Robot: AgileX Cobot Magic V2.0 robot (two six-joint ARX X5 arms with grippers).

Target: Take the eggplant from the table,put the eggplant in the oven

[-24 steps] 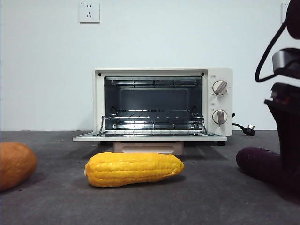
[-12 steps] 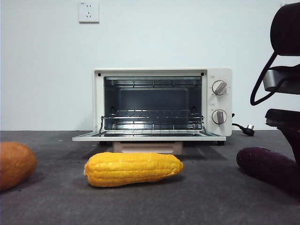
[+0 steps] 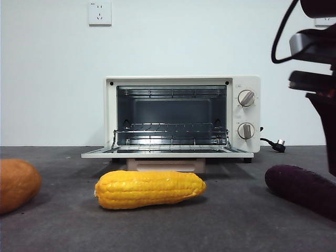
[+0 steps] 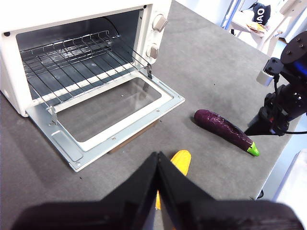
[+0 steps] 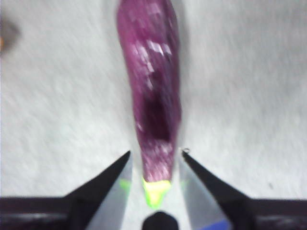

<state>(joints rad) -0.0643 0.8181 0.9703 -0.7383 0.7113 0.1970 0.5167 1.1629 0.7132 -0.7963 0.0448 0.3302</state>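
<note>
Now right claw (image 5: 154,158) partly open, straddling stem end of long matte purple eggplant (image 5: 151,91).

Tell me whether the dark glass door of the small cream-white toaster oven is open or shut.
Open. The cream-white toaster oven's glass door lies folded down flat, leaving the wire rack exposed.

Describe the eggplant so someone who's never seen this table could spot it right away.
Start at the cream oven with its door open. On the knob side, nearer the camera, the eggplant lies on the table. It alone is long and dark purple with a green tip; its neighbours are yellow and orange.
</note>
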